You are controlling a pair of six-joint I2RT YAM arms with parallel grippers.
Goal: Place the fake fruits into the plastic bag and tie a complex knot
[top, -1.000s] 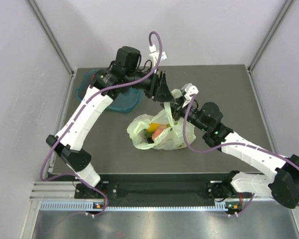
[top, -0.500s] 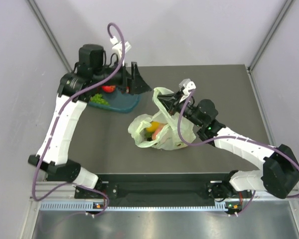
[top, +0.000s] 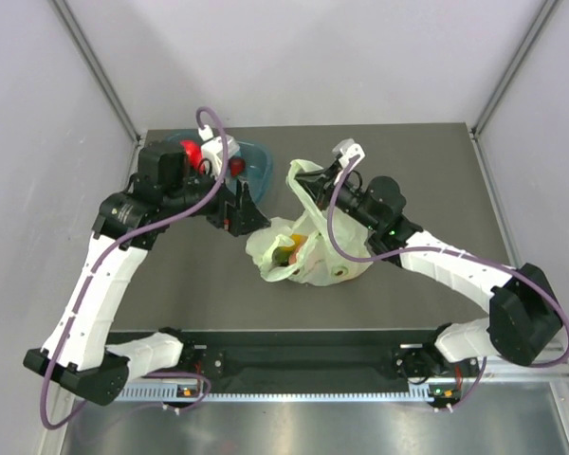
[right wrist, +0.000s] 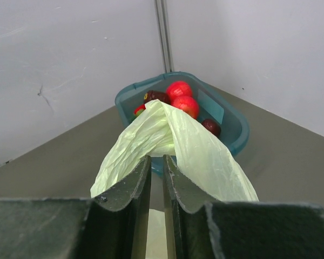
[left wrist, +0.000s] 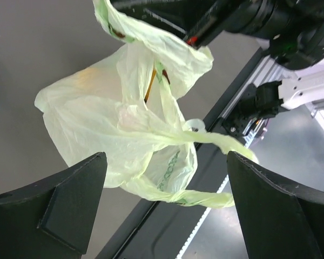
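The pale green plastic bag [top: 334,258] lies mid-table with its mouth open. Yellow, orange and peach fake fruits [top: 294,250] show inside it. One handle [top: 302,174] is pulled up and back, draped over my right gripper [top: 317,191], whose jaws stand almost together on it [right wrist: 156,159]. My left gripper [top: 248,210] hangs wide open just left of the bag, holding nothing. In the left wrist view the bag [left wrist: 97,124] and a loose handle loop [left wrist: 205,199] lie beyond the spread fingers [left wrist: 75,199]. More red and dark fruits [right wrist: 187,104] sit in the teal tray [right wrist: 235,137].
The teal tray [top: 256,154] stands at the back left, behind the left arm, with a red fruit [top: 192,150] showing in it. White walls close in both sides and the back. The arms' base rail [top: 303,365] runs along the near edge.
My left gripper let go of the bag handle, opened wide, swung left over the tray and now hangs high to the left of the bag. My right gripper kept its handle and shifted slightly back-left.
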